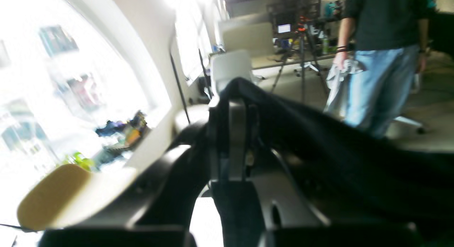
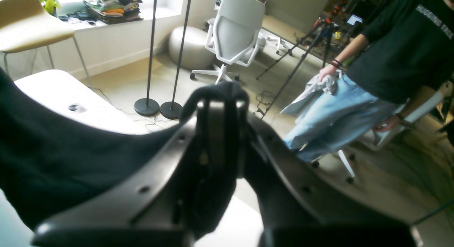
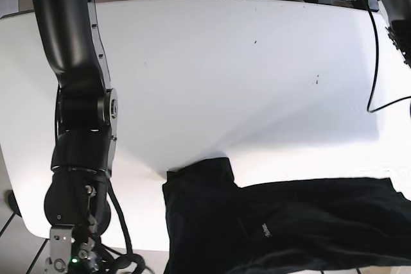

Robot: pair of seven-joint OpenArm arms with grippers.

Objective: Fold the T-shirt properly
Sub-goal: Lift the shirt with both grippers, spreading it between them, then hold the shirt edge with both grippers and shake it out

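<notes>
the dark t-shirt (image 3: 282, 222) is held in the air above the white surface's near edge, part of the cloth running off the bottom of the base view. both wrist views show cloth lifted and stretched between the arms — probably held taut so an edge can be carried over for a fold. left gripper (image 1: 237, 108) and right gripper (image 2: 222, 105): fingers closed narrow on t-shirt fabric. neither gripper appears in the base view; the left wrist view is blurred.

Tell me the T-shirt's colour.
Black, plain apart from a tiny pale mark; the T-shirt shows best in the base view.
</notes>
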